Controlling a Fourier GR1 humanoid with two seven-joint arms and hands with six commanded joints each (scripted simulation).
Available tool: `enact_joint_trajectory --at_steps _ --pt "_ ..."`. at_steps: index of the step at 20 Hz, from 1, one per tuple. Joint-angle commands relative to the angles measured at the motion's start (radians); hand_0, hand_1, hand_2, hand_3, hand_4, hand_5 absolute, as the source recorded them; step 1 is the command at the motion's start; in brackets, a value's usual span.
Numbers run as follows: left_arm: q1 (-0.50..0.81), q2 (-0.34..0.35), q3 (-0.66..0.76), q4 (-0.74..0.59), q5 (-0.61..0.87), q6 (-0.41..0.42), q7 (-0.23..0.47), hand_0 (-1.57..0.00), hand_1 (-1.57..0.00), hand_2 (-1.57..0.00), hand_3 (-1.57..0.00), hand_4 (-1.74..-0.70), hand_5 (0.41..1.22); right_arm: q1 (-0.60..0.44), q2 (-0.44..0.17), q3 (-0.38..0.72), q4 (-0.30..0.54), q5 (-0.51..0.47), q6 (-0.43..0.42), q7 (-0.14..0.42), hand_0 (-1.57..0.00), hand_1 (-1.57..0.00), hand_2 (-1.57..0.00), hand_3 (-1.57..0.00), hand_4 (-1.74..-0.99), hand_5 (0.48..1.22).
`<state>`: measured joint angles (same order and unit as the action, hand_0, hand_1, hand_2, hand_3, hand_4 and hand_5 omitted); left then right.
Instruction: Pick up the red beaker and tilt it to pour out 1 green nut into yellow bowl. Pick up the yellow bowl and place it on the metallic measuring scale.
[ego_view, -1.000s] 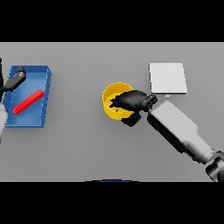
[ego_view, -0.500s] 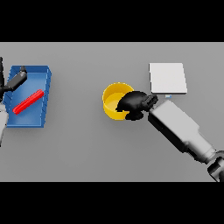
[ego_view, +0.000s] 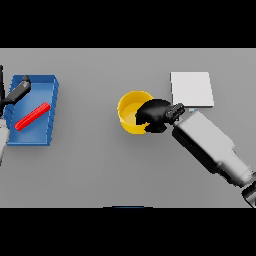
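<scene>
The yellow bowl (ego_view: 131, 111) is near the table's middle, seen from above. My right hand (ego_view: 154, 115) is curled over the bowl's right rim and grips it. Just right of the hand lies the pale square measuring scale (ego_view: 191, 89). My left hand (ego_view: 16, 93) shows at the far left edge over the blue tray (ego_view: 46, 120); its fingers look straight. A red rod-like object (ego_view: 32, 116) lies slanted in the tray. No green nut can be made out.
The blue tray sits at the left side of the grey table. My right forearm (ego_view: 210, 147) slants in from the lower right.
The yellow bowl has shifted a little up and toward the scale, with my right hand on its rim. The left hand stays put.
</scene>
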<state>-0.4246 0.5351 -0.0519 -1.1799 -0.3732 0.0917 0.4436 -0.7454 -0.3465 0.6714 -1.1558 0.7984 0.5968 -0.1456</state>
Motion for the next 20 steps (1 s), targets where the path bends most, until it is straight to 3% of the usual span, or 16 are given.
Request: enact_joint_trajectory --at_steps 1,6,8,10,12,14,16,20 --pt "0.006 -0.001 -0.002 -0.001 -0.001 0.002 -0.006 0.0 0.0 0.0 0.0 -0.73 0.692 -0.007 -0.015 -0.009 -0.009 -0.004 0.011 -0.002 -1.55 -1.55 -1.39 -1.29 -1.735 1.217" --pt "-0.005 0.003 0.004 0.017 0.002 -0.001 -0.019 0.0 0.0 0.0 0.0 -0.74 0.693 -0.018 -0.068 -0.061 -0.098 -0.021 0.034 0.058 -1.57 -1.57 -1.42 -1.27 -1.739 1.22" --pt "0.004 0.01 0.007 0.003 0.006 -0.005 -0.018 0.0 0.0 0.0 0.0 -0.74 0.697 -0.012 -0.088 -0.079 -0.116 -0.032 0.029 0.054 -1.57 -1.57 -1.44 -1.27 -1.74 1.22" --pt "-0.006 0.004 0.008 0.002 0.009 -0.005 -0.012 0.0 0.0 0.0 0.0 -0.75 0.697 -0.009 -0.105 -0.096 -0.119 -0.041 0.02 0.046 -1.57 -1.57 -1.44 -1.38 -1.74 1.22" --pt "-0.01 0.01 0.005 0.0 0.002 -0.008 0.003 0.0 0.0 0.0 0.0 -0.74 0.702 -0.017 -0.119 -0.125 -0.105 -0.045 0.018 0.073 -1.57 -1.57 -1.47 -1.31 -1.74 1.22" --pt "0.002 0.005 0.0 -0.011 0.0 -0.007 0.001 0.0 0.0 0.0 0.0 -0.74 0.708 -0.021 -0.156 -0.144 -0.082 -0.039 -0.017 0.042 -1.57 -1.57 -1.49 -1.26 -1.741 1.221" --pt "-0.003 0.006 0.004 -0.003 0.002 -0.007 0.007 0.0 0.0 0.0 0.0 -0.74 0.71 -0.018 -0.178 -0.174 -0.07 -0.045 -0.041 0.052 -1.57 -1.57 -1.52 -1.23 -1.741 1.221" --pt "0.003 0.009 0.009 -0.015 0.006 -0.008 0.015 0.0 0.0 0.0 0.0 -0.74 0.703 -0.055 -0.216 -0.215 0.061 -0.025 -0.121 0.017 -1.57 -1.57 -1.53 -1.19 -1.741 1.221"
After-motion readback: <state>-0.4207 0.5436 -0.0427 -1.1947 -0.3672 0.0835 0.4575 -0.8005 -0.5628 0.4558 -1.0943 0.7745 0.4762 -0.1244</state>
